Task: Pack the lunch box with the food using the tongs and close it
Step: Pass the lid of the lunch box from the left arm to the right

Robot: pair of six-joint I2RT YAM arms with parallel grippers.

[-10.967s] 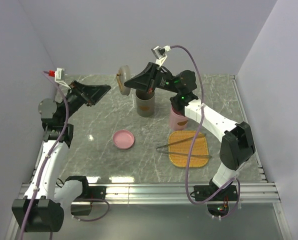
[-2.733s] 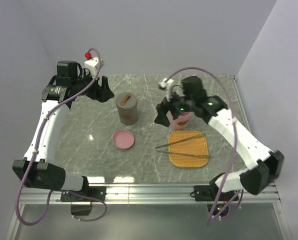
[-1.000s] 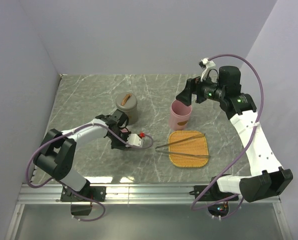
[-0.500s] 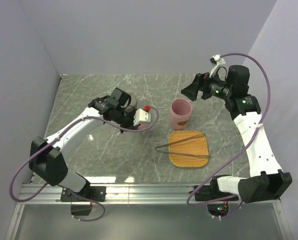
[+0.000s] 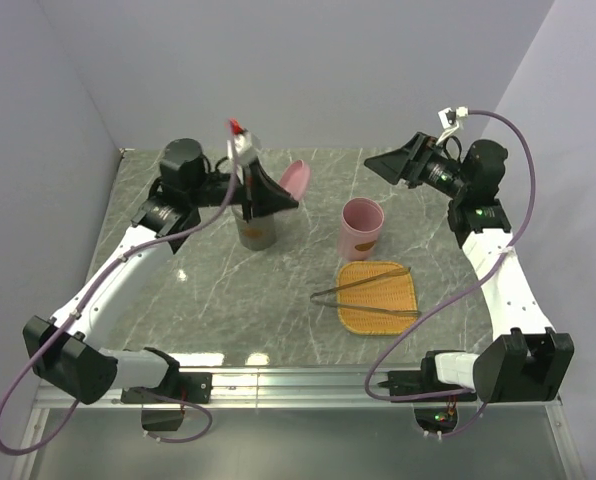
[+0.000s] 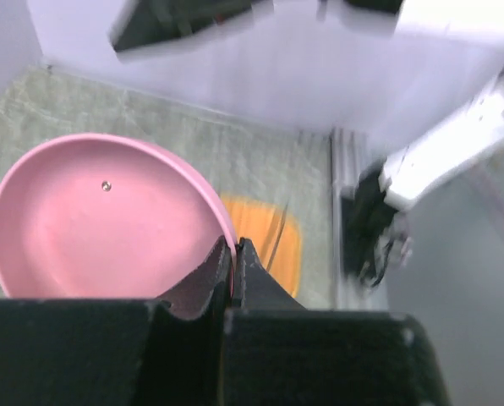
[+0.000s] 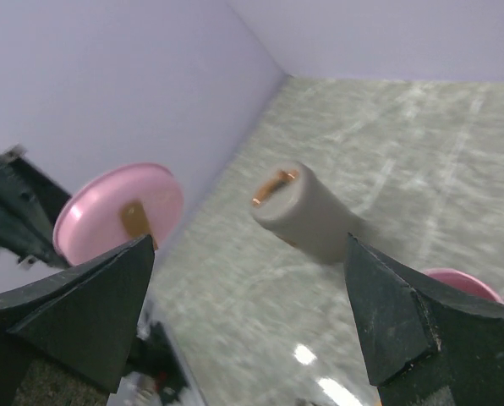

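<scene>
— Tongs (image 5: 328,293): lying where?
— Resting across tray (image 5: 378,322) on right side of surface (image 5: 178,300). Running left to right along the long axis, joined tip poking past tray's left edge, free ends spreading toward right edge.
— Sitting which way from right hand (image 5: 370,162)?
— Lying well apart from it, lower down and nearer the bases. Hovering high over far side of surface, fingers (image 7: 74,313) spread wide, gripping nothing.
— And left hand (image 5: 283,198)?
— Pinching rim of pink lid (image 5: 296,177), fingers (image 6: 210,271) squeezed narrow, holding it tilted in the air well above and to the right of grey pot (image 5: 257,226). Being occupied, and sitting on the far side of pink cup (image 5: 362,226) from tray besides.
— Judging right arm the nearer, then?
— Yes. Probably needing to drop toward tray and turn the wrist, closing across the thin arms, not along them.
— Seeing any food?
— Not showing in any view. Possibly hiding inside grey pot or pink cup, likely lunch-box parts; not being able to tell which.
— Reading any brand, label or writing?
— Finding none readable anywhere.
</scene>
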